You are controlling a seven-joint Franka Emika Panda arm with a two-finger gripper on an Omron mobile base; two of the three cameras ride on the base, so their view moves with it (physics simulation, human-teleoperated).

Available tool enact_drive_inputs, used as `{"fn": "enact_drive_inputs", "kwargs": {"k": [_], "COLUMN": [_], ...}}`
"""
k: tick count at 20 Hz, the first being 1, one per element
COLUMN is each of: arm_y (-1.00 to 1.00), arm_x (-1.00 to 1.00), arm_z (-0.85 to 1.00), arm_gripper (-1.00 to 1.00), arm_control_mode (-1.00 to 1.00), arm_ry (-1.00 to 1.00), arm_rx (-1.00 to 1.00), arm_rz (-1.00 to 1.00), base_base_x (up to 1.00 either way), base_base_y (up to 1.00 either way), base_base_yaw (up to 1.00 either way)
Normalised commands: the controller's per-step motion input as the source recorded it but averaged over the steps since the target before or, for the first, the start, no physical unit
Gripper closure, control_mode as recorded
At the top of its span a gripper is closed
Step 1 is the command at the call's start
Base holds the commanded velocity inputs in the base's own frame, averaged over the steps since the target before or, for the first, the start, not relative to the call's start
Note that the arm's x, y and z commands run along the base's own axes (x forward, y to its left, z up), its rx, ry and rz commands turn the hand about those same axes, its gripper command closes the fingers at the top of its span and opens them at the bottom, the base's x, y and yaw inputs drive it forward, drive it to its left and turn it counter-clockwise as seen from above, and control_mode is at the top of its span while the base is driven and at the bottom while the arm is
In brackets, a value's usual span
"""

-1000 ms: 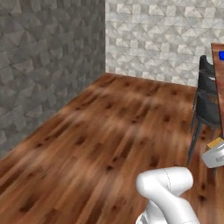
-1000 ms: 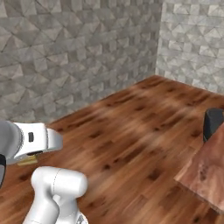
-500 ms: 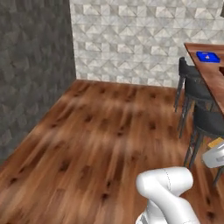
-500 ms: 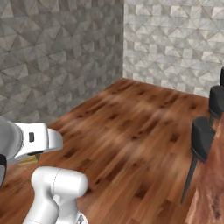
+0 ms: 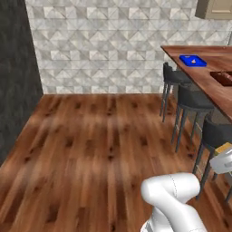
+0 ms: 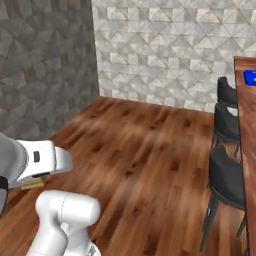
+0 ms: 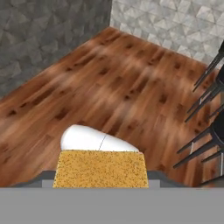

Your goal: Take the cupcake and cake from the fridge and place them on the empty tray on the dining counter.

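Observation:
The cake (image 7: 100, 168), an orange-yellow speckled block, sits between the fingers of my gripper (image 7: 100, 180), which is shut on it. Its corner also peeks out by the hand at the right edge of the left base view as the cake (image 5: 223, 148), and under the hand as the cake (image 6: 32, 184). The blue tray (image 5: 192, 60) lies far off on the dining counter (image 5: 206, 72), with a tiny speck on it too small to identify. The tray's edge (image 6: 251, 76) also shows on the dining counter (image 6: 245, 125). The cupcake cannot be made out and the fridge is out of view.
Three dark stools (image 5: 195, 99) stand along the counter's near side, also seen as stools (image 6: 227, 125). A dark brown tray (image 5: 224, 78) sits on the counter nearer than the blue one. Wood floor (image 5: 99, 145) stretches to grey stone walls (image 5: 99, 41).
The whole picture has swung as the base turned: the counter, stools and blue tray have come further into view. The hand keeps its hold on the cake.

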Motion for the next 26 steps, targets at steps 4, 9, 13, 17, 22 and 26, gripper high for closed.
{"fn": "enact_drive_inputs", "kwargs": {"k": [4,9,13,17,22,26], "arm_y": [0.0,0.0,0.0,0.0,0.0,0.0], "arm_x": [0.0,0.0,0.0,0.0,0.0,0.0], "arm_z": [0.0,0.0,0.0,0.0,0.0,0.0], "arm_gripper": [1.0,1.0,1.0,1.0,1.0,1.0], "arm_control_mode": [1.0,1.0,1.0,1.0,1.0,1.0], "arm_ry": [0.0,0.0,0.0,0.0,0.0,0.0], "arm_rx": [0.0,0.0,0.0,0.0,0.0,0.0], "arm_rz": [0.0,0.0,0.0,0.0,0.0,0.0], "base_base_x": [1.0,1.0,1.0,1.0,1.0,1.0], "base_base_y": [0.49,0.56,0.67,0.69,0.7,0.74], "base_base_yaw": [-0.44,-0.46,-0.48,-0.48,-0.48,-0.49]}}
